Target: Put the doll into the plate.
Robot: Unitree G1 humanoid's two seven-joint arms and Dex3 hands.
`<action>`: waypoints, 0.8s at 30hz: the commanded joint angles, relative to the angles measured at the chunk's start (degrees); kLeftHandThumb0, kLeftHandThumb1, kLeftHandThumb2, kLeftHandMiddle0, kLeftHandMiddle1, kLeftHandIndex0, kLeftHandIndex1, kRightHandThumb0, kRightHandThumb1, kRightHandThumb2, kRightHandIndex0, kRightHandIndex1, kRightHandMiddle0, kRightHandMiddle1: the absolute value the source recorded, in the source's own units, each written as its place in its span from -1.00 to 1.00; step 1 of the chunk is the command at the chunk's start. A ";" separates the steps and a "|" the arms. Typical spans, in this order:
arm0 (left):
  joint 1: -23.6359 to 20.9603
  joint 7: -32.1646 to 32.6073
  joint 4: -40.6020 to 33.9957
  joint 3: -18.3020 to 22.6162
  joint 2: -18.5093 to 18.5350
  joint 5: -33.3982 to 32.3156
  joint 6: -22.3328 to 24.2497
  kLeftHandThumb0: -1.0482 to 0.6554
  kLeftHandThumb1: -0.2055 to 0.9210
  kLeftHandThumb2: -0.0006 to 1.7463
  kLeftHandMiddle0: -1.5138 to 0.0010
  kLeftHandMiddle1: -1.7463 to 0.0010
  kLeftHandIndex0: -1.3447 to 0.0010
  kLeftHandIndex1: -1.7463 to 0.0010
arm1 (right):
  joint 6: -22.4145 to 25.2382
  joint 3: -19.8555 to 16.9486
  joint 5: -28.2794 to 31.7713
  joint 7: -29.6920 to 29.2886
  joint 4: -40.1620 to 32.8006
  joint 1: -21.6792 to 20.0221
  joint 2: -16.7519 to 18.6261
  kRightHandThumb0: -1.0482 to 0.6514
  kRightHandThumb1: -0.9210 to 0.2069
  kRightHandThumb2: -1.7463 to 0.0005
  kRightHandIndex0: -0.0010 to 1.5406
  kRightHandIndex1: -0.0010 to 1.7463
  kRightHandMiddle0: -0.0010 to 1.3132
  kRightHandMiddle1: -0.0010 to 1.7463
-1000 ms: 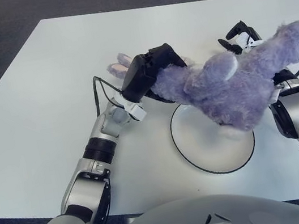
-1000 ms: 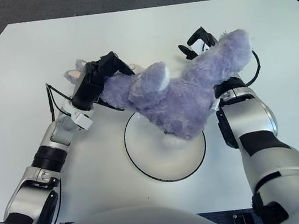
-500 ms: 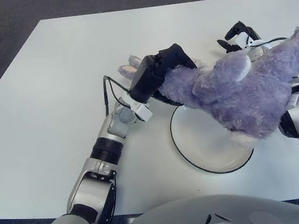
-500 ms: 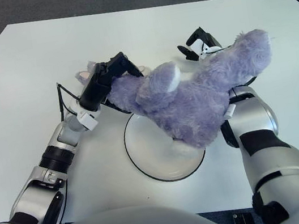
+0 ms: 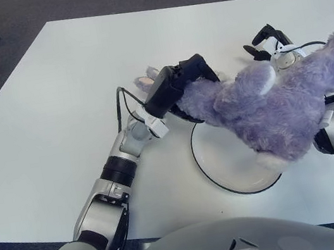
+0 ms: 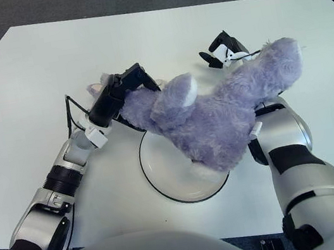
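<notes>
One fluffy lavender plush doll [image 5: 267, 111] with a white inner ear hangs over one round white black-rimmed plate [image 5: 221, 164] on the white bench [image 5: 53, 99], grasped by the left robot hand [image 5: 177, 88].

The left hand holds the purple plush doll [image 5: 268, 114] over the white plate [image 5: 224, 160] on the counter [image 5: 55, 105].

Two head-mounted cameras, side by side, look forward and down, close over the same white counter [image 5: 57, 118] and arms.
</notes>
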 commanded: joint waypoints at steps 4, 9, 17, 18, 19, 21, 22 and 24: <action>1.81 -1.94 -1.98 -0.57 -0.26 -1.49 0.48 -0.83 0.94 0.02 -0.53 -1.00 0.20 -1.00 | 1.29 0.66 -0.64 0.73 1.40 1.40 0.07 0.23 -1.00 0.35 -0.85 1.00 -0.86 1.00; 2.70 -3.18 -4.04 -0.27 0.62 -0.07 1.68 -0.87 0.99 0.00 -0.50 -1.00 0.80 -0.67 | 1.61 0.65 -0.50 0.95 1.40 1.34 0.05 0.23 -1.00 0.35 -0.86 1.00 -0.86 1.00; 2.10 -1.22 -4.17 1.04 1.50 6.27 -0.32 -0.93 1.00 0.11 -0.41 -1.00 0.99 0.19 | 1.90 0.42 -0.19 1.33 1.50 1.32 0.00 0.23 -1.00 0.35 -0.86 1.00 -0.86 1.00; 1.95 -0.92 -3.94 1.12 1.60 6.83 -0.89 -0.93 1.00 0.11 -0.41 -1.00 0.99 0.21 | 1.90 0.41 -0.18 1.38 1.56 1.31 -0.02 0.23 -1.00 0.35 -0.86 1.00 -0.86 1.00; 1.85 -0.69 -3.76 1.18 1.65 7.19 -1.28 -0.94 1.00 0.12 -0.40 -1.00 1.00 0.26 | 1.90 0.40 -0.18 1.41 1.59 1.30 -0.04 0.23 -1.00 0.35 -0.86 1.00 -0.86 1.00; 1.76 -0.31 -3.49 1.25 1.75 7.71 -1.81 -0.95 1.00 0.13 -0.40 -1.00 1.00 0.30 | 1.92 0.42 -0.20 1.44 1.63 1.30 -0.06 0.23 -1.00 0.35 -0.86 1.00 -0.86 1.00; 1.72 -0.25 -3.38 1.23 1.84 7.85 -1.98 -0.96 1.00 0.14 -0.40 -1.00 1.00 0.31 | 1.92 0.40 -0.19 1.40 1.64 1.30 -0.07 0.23 -1.00 0.35 -0.86 1.00 -0.86 1.00; 1.57 -0.24 -3.11 1.19 2.04 8.01 -2.29 -0.97 1.00 0.15 -0.39 -1.00 1.00 0.34 | 1.86 0.36 -0.17 1.33 1.66 1.32 -0.07 0.23 -1.00 0.35 -0.86 1.00 -0.86 1.00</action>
